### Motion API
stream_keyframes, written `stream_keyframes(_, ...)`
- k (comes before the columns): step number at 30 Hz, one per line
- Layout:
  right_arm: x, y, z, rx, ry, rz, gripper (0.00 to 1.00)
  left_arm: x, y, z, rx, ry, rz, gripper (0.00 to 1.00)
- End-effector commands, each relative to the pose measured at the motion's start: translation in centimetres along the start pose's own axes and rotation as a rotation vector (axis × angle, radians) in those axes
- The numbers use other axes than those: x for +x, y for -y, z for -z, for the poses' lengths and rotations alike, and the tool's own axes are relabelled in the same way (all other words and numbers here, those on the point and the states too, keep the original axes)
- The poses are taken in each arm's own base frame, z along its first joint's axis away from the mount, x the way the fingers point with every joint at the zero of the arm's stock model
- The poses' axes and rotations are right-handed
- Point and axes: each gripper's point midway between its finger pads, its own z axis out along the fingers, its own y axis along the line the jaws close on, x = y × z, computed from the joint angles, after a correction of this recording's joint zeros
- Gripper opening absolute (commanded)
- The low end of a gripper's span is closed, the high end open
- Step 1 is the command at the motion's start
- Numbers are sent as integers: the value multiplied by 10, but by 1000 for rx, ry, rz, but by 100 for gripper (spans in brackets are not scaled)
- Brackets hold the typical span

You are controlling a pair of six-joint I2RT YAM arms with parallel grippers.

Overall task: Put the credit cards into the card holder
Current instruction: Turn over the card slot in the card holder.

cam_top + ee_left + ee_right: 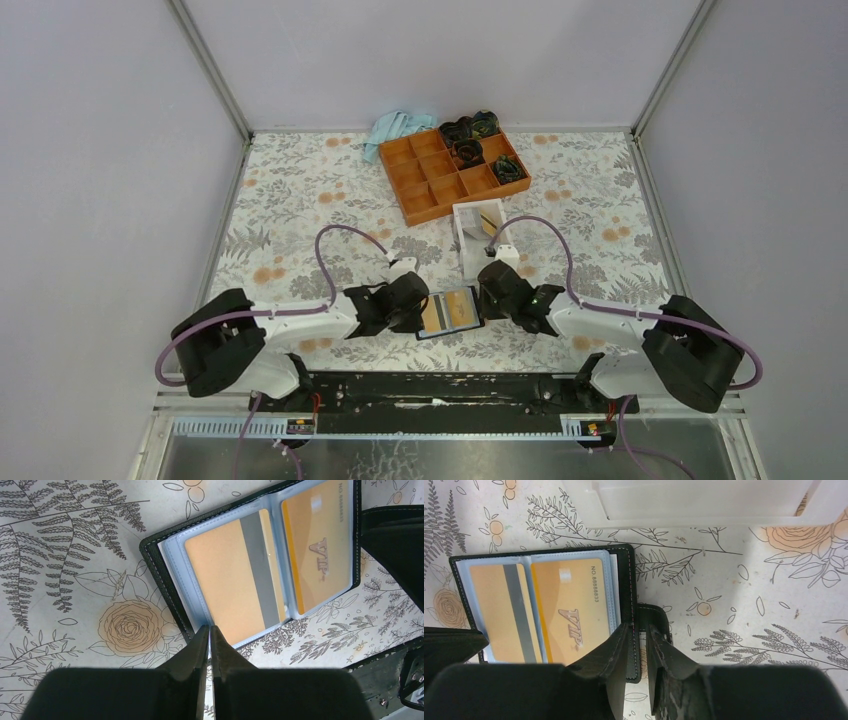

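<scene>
Wallet (pixel 172 570) open, two cards (pixel 225 575) sleeved. My left fingers (pixel 197 650) pressed together, right fingers (pixel 616 650) slightly spread. Box (pixel 464 242) possibly holds more; unclear.

card holder (pixel 625 590): black leather-look cover, matt, pale stitching; clear glossy plastic sleeves inside
credit cards (pixel 225 575): smooth plastic, slight sheen, one with a dull grey stripe
table (pixel 75 580): matt printed floral covering
fingers (pixel 669 665): black matt plastic, scuffed pale at edges

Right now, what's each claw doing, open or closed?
Left gripper: shut, tips at the wallet edge; whether it pinches it cannot be told.
Right gripper: slightly open, over the wallet's other edge.
</scene>
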Motion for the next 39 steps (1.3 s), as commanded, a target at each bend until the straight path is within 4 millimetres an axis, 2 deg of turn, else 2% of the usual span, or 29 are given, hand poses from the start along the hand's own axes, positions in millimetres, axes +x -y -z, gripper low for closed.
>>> stream_keyframes(1,-26,-8,10,-1,71,15,27,-1,4,-5,12,13,5,10)
stream_keyframes(9,-22,-14,7,-23,44,18,27,-2,7,-6,15,16,0,10)
stream_keyframes(19,-7,-22,-3,-70,-7,2,29,-4,8,-6,14,15,-6,9)
stream_keyframes(26,-4,-26,-4,-102,-7,-18,29,-2,7,-7,11,12,-7,9)
stream_keyframes(31,-10,-26,1,-107,20,-25,30,-2,7,-7,12,13,-6,9)
stream_keyframes(39,0,-29,-4,-127,-18,-33,30,-2,7,-9,11,10,-5,9)
